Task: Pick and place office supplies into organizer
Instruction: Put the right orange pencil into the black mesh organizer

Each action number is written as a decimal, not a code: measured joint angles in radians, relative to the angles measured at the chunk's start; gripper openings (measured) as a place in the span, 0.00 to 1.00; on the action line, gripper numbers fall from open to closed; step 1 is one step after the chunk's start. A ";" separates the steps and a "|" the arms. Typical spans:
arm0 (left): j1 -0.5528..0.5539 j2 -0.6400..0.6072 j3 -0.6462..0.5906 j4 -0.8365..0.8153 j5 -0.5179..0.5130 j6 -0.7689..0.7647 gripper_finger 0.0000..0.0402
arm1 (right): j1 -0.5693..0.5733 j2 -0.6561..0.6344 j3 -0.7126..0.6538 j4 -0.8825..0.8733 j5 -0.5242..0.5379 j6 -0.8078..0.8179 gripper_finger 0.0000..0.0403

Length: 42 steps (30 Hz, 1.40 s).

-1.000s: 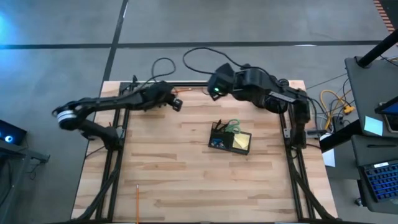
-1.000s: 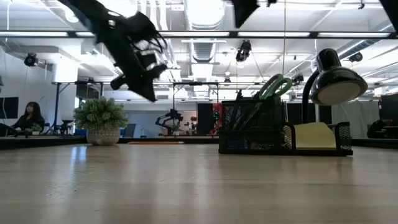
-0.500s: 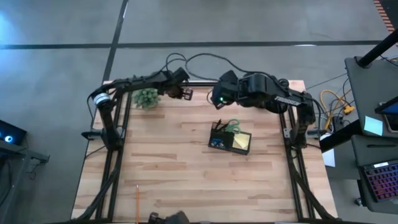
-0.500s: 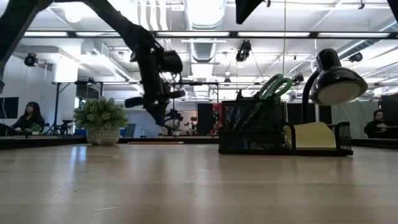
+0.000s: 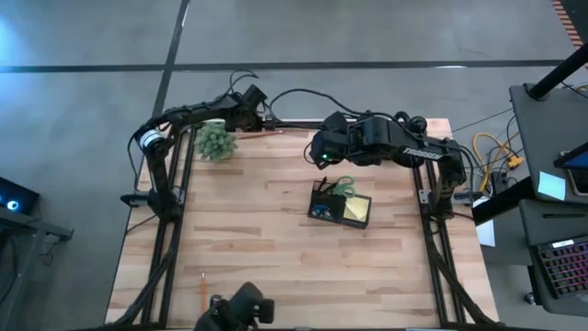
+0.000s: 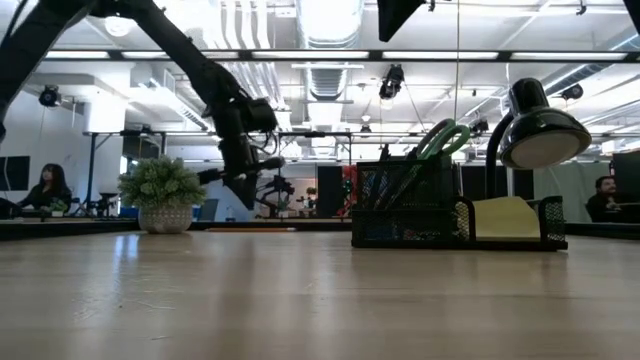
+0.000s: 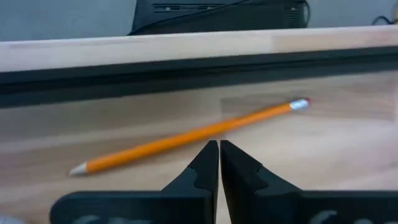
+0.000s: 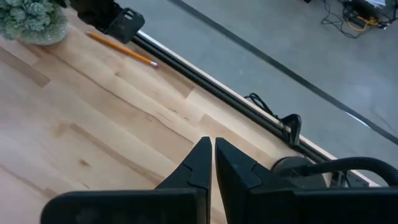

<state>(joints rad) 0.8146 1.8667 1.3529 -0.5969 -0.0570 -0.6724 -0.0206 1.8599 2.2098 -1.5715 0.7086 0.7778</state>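
Beside the plant (image 5: 215, 142), the left gripper (image 7: 219, 149) hovers with fingers pressed together over an orange pencil (image 7: 186, 135), while the right gripper (image 8: 208, 147), likewise closed, hangs near the organizer (image 5: 338, 209)

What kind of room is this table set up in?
Most likely a large open lab or workshop with an industrial feel. The low view shows exposed ceiling ducts and strip lights above the wooden table, a person seated at a desk far behind, and another robot arm in the background.

Organizer (image 6: 455, 220) on table (image 6: 300, 300), scissors (image 6: 440, 138) inside; lamp (image 6: 540, 130) behind.
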 joint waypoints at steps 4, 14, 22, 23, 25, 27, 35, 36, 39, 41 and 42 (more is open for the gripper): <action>0.002 0.051 0.020 -0.016 0.009 -0.029 0.00 | -0.006 0.000 -0.001 0.001 0.004 0.003 0.03; -0.008 0.193 0.192 -0.089 -0.020 -0.024 0.00 | -0.011 0.000 -0.002 0.001 0.010 0.027 0.03; -0.008 0.272 0.265 -0.174 -0.003 0.002 0.00 | -0.010 0.000 -0.002 0.001 0.010 0.027 0.03; -0.007 0.272 0.266 -0.175 -0.002 0.002 0.00 | -0.011 0.000 -0.002 0.000 0.010 0.027 0.03; -0.007 0.271 0.273 -0.173 -0.004 0.003 0.00 | -0.011 0.000 -0.002 0.001 0.010 0.026 0.03; -0.007 0.270 0.277 -0.178 -0.004 0.005 0.00 | -0.011 0.000 -0.002 0.001 0.016 0.026 0.03; -0.114 0.246 0.225 -0.356 0.047 0.025 0.00 | -0.011 0.000 -0.002 0.001 0.026 0.018 0.03; -0.142 0.232 0.209 -0.355 0.036 0.030 0.00 | -0.011 0.000 -0.002 0.001 0.026 0.009 0.03; -0.213 0.207 0.174 -0.336 0.041 0.014 0.00 | -0.010 0.000 -0.002 0.000 0.028 -0.010 0.03; -0.252 0.191 0.166 -0.350 0.004 0.000 0.00 | -0.010 0.000 -0.002 0.001 0.028 -0.015 0.03; -0.263 0.179 0.166 -0.340 -0.015 -0.003 0.00 | -0.010 0.000 -0.002 0.000 0.026 -0.018 0.03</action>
<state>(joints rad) 0.5512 2.0456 1.5185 -0.9373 -0.0719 -0.6751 -0.0307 1.8599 2.2078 -1.5711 0.7347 0.7601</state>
